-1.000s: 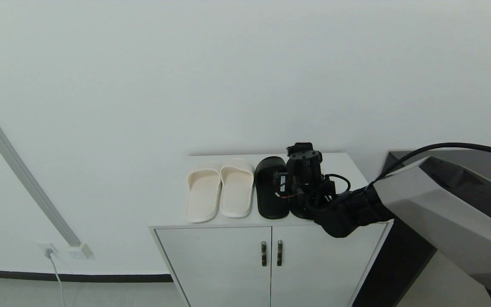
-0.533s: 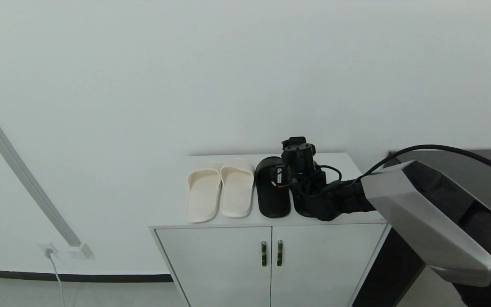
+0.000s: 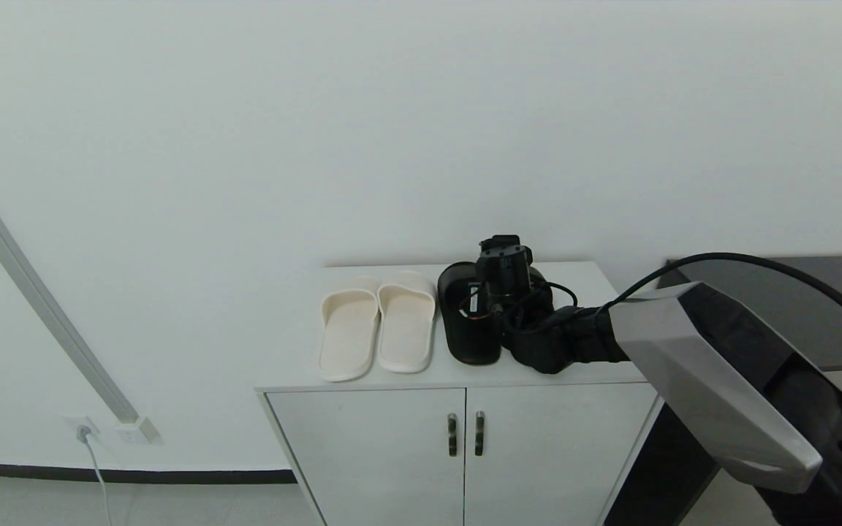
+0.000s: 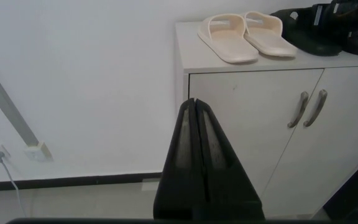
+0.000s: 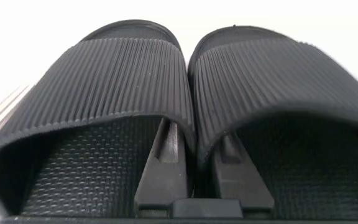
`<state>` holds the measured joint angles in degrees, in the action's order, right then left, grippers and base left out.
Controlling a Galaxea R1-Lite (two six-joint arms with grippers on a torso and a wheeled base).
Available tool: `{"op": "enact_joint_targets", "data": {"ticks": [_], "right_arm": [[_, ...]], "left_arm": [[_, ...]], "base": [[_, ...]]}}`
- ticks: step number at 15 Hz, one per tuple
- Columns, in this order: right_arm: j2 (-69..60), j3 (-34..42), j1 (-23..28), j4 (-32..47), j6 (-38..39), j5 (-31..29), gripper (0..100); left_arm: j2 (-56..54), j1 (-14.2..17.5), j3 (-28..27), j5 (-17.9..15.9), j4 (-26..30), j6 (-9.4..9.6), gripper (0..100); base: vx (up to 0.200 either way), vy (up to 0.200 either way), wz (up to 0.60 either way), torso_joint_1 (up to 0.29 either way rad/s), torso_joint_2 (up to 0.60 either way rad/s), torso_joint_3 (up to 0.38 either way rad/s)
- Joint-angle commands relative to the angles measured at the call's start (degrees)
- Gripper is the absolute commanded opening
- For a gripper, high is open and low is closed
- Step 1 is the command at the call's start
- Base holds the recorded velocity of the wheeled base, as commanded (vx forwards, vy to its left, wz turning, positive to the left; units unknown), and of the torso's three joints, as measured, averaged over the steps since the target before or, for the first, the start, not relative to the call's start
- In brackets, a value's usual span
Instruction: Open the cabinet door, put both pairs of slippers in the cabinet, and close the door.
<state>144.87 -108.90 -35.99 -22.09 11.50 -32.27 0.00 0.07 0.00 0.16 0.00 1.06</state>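
Observation:
A pair of black slippers stands on the right of the white cabinet's top. My right gripper reaches in from their heel side. One finger lies under each ribbed strap, with the slippers' inner walls pinched between the two. A pair of cream slippers lies to the left of them. Both cabinet doors are closed, handles side by side. My left gripper hangs shut, low in front of the cabinet's left side.
A wall socket with a plugged cable and a slanted cable duct are left of the cabinet. Dark furniture stands against the cabinet's right side. Bare floor lies before the doors.
My right arm has pushed forward and left, sinking the gripper deeper into the black slippers. The left black slipper has shifted slightly towards the right one. The cream slippers have stayed put.

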Motion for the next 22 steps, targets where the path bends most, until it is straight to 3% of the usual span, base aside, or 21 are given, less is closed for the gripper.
{"op": "enact_joint_targets", "data": {"ticks": [1,5,7,9,11,14,15,18,22], "right_arm": [[-0.3,0.5,0.0,-0.1,0.1,0.0,0],[-3.8,2.4,-0.1,-0.2,0.4,-0.1,0],[-8.9,7.3,-0.6,-0.5,0.1,-0.1,0],[-15.5,15.9,-1.5,-1.4,-0.1,-0.2,0],[-24.7,30.0,-3.5,-5.9,-1.4,1.3,0],[-34.2,48.1,-5.0,-15.8,-5.3,6.5,0],[-39.7,57.9,-5.8,-21.6,-8.0,11.1,0],[-50.0,69.7,-7.7,-21.9,-8.3,21.5,0],[-56.2,73.9,-7.7,-19.4,-8.1,31.0,0]], "left_arm": [[0.0,0.0,0.0,0.0,0.0,-0.01,0],[0.1,0.0,0.0,0.0,0.0,-0.01,0],[0.0,0.0,0.0,0.0,0.0,-0.01,0],[0.0,0.0,0.0,0.0,0.0,-0.09,0],[0.0,0.0,0.0,0.0,0.0,-0.27,0],[0.0,0.0,0.0,0.0,0.0,-0.27,0],[0.0,0.0,0.0,0.0,0.0,-0.18,0],[0.0,0.0,0.0,0.0,0.0,-0.18,0],[0.0,0.0,0.0,0.0,0.0,-0.18,0]], "base": [[0.000,0.000,0.00,0.000,0.00,0.000],[0.000,0.000,0.00,0.000,0.00,0.000],[0.000,0.000,0.00,0.000,0.00,0.000],[0.000,0.000,0.00,0.000,0.00,0.000],[0.000,0.000,0.00,0.000,0.00,0.000],[0.000,0.000,0.00,0.000,0.00,0.000],[0.000,0.000,0.00,0.000,0.00,0.000],[0.000,0.000,0.00,0.000,0.00,0.000],[0.000,0.000,0.00,0.000,0.00,0.000]]}}
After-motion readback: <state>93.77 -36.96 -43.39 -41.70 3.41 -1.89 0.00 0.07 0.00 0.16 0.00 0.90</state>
